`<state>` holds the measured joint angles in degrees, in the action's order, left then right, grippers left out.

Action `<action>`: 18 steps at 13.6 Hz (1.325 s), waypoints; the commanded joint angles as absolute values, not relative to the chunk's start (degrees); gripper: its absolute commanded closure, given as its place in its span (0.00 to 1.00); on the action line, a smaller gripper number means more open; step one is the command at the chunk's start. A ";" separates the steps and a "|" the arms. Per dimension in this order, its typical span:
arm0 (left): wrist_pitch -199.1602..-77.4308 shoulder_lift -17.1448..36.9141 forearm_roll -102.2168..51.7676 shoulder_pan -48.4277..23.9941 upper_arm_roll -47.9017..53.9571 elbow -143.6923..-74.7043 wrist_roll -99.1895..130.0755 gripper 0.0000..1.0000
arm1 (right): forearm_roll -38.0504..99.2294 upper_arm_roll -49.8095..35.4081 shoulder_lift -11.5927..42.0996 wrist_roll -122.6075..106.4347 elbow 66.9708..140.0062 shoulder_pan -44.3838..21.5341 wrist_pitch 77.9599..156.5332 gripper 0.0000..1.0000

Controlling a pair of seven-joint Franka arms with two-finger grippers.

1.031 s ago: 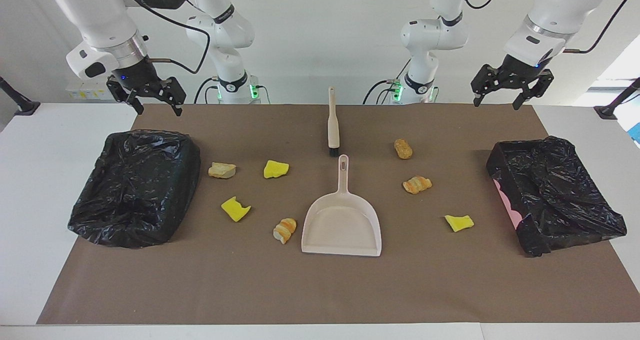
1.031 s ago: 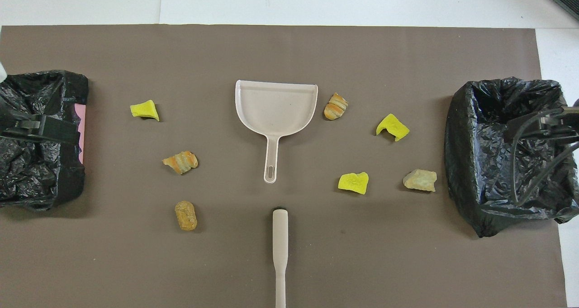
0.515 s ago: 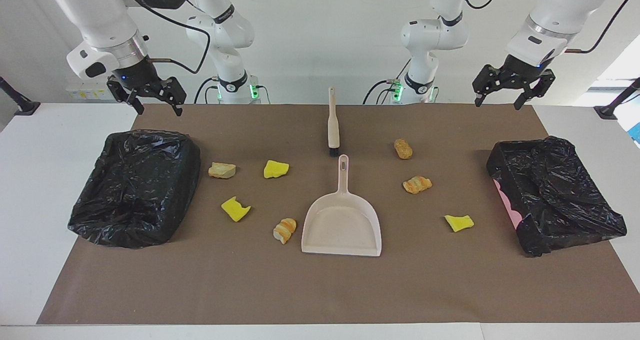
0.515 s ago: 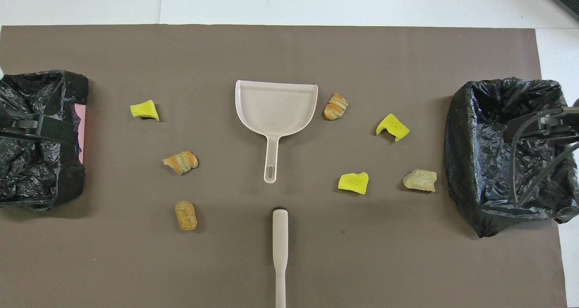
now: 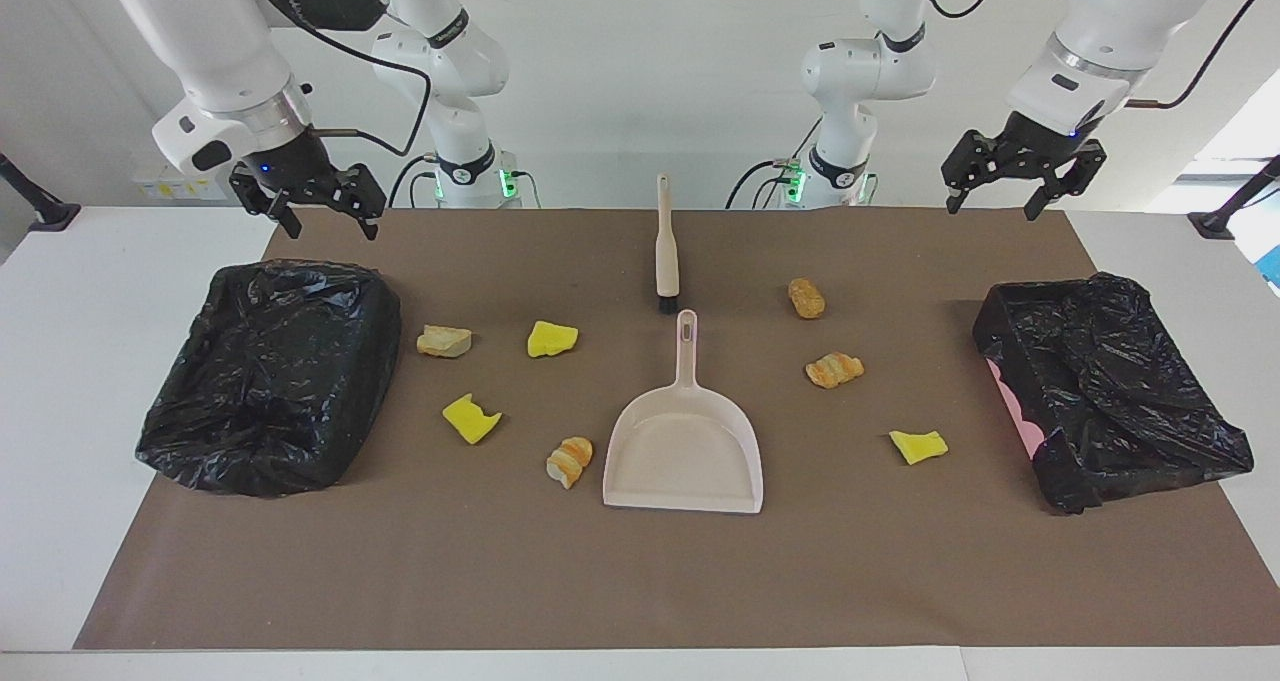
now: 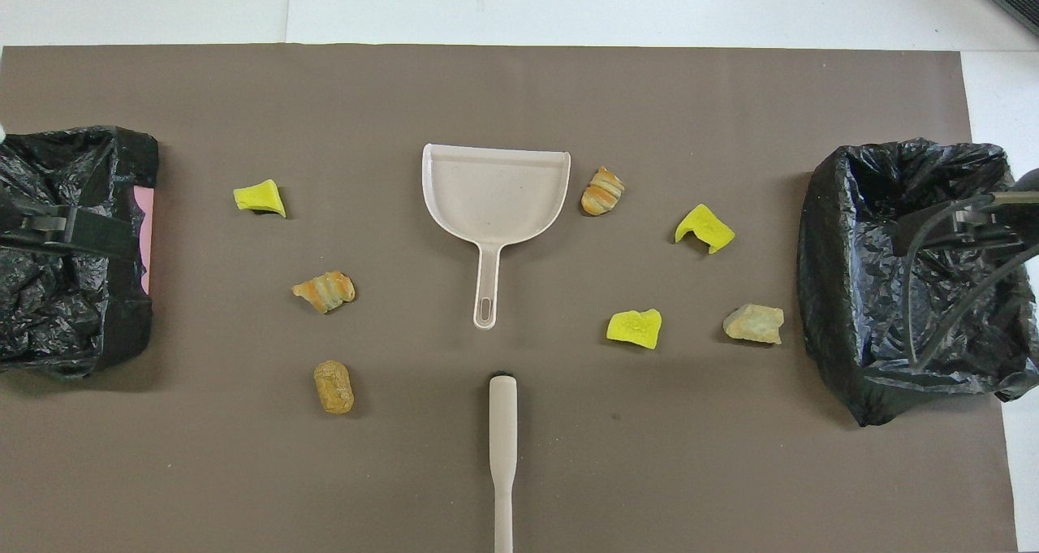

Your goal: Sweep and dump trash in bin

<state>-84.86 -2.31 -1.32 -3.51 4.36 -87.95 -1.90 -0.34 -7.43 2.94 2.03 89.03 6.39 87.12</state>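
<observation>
Several trash scraps lie on the brown mat around a beige dustpan (image 5: 683,451) (image 6: 495,196). The yellow bits (image 5: 552,339) (image 5: 470,418) (image 5: 918,446) and the bread-like chunks (image 5: 444,341) (image 5: 570,461) (image 5: 806,298) (image 5: 834,369) are scattered toward both ends. A beige brush (image 5: 666,246) (image 6: 503,447) lies nearer to the robots than the dustpan, its bristles toward the dustpan's handle. My right gripper (image 5: 331,229) (image 6: 958,224) is open and empty, raised over the bin at its end. My left gripper (image 5: 990,206) (image 6: 73,230) is open and empty, raised over the other bin.
Two bins lined with black bags stand on the mat. One (image 6: 909,293) is at the right arm's end (image 5: 270,381), the other at the left arm's end (image 5: 1110,391) (image 6: 65,293). White table shows around the mat (image 5: 600,581).
My right gripper has shifted a little toward the middle of the table. The left gripper has barely moved. Nothing on the mat has moved.
</observation>
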 commanded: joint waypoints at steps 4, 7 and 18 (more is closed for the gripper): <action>-89.90 -13.34 -2.11 -3.69 13.60 -105.52 5.87 0.00 | -0.35 -8.35 10.36 5.70 88.07 -0.87 94.82 0.00; -93.77 -18.00 -6.92 -3.69 19.50 -114.41 10.27 0.00 | -0.18 -8.35 14.58 11.05 88.07 -5.52 99.56 0.00; -110.72 -24.08 -19.07 -3.96 44.71 -135.51 24.24 0.00 | -1.31 -7.82 27.76 40.50 83.77 -24.59 114.25 0.00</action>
<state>-106.86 -21.46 -17.22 -4.13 40.84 -131.08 22.53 -0.43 -8.30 24.56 37.13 87.39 -22.18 113.58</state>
